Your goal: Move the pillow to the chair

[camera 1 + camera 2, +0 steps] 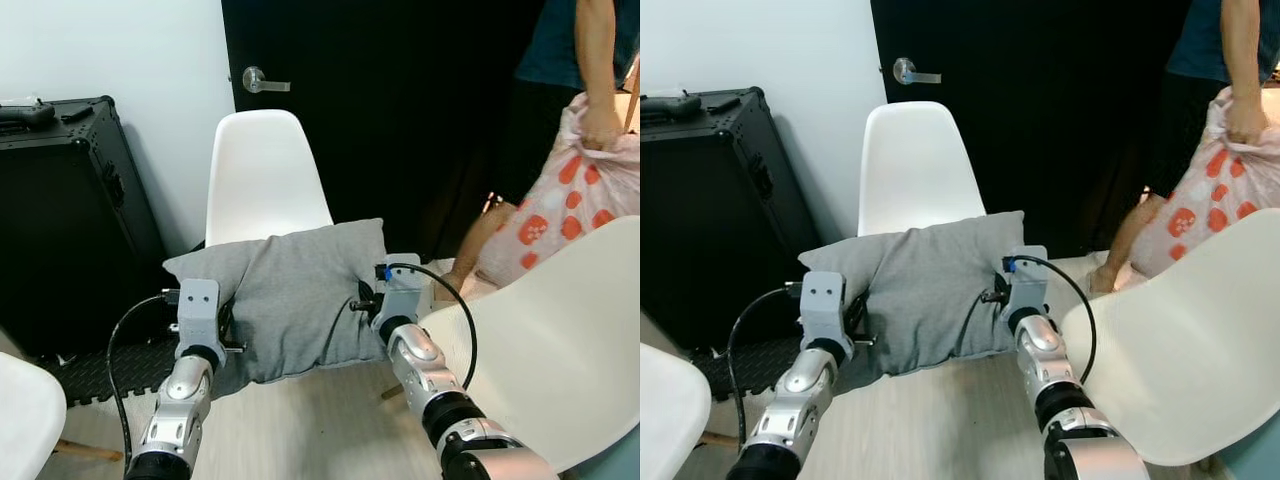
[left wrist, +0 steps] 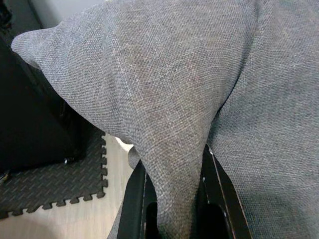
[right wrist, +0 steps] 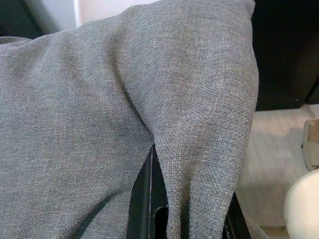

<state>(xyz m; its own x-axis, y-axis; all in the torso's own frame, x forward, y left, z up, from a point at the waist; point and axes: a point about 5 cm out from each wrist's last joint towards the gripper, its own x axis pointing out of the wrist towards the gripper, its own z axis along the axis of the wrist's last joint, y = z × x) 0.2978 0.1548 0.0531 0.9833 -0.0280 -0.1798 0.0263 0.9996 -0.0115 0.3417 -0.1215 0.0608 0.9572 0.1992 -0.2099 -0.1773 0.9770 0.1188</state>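
Note:
I hold a grey fabric pillow [image 1: 290, 295] in the air between both arms, in front of a white shell chair [image 1: 262, 170] that stands against the wall and door. My left gripper [image 2: 172, 199] is shut on a pinched fold at the pillow's left side, its black fingers [image 2: 132, 199] pressing the cloth from both sides. At the pillow's right edge my right gripper [image 3: 182, 209] is shut on another fold. The pillow [image 1: 925, 285] covers the chair's seat from the head views.
A black hard case [image 1: 60, 220] stands at the left on a foam mat [image 1: 100, 365]. A second white chair [image 1: 560, 340] is close at my right, a third [image 1: 25, 410] at the lower left. A person [image 1: 580, 70] handles a patterned bag [image 1: 570, 200] at the right, by the dark door [image 1: 400, 100].

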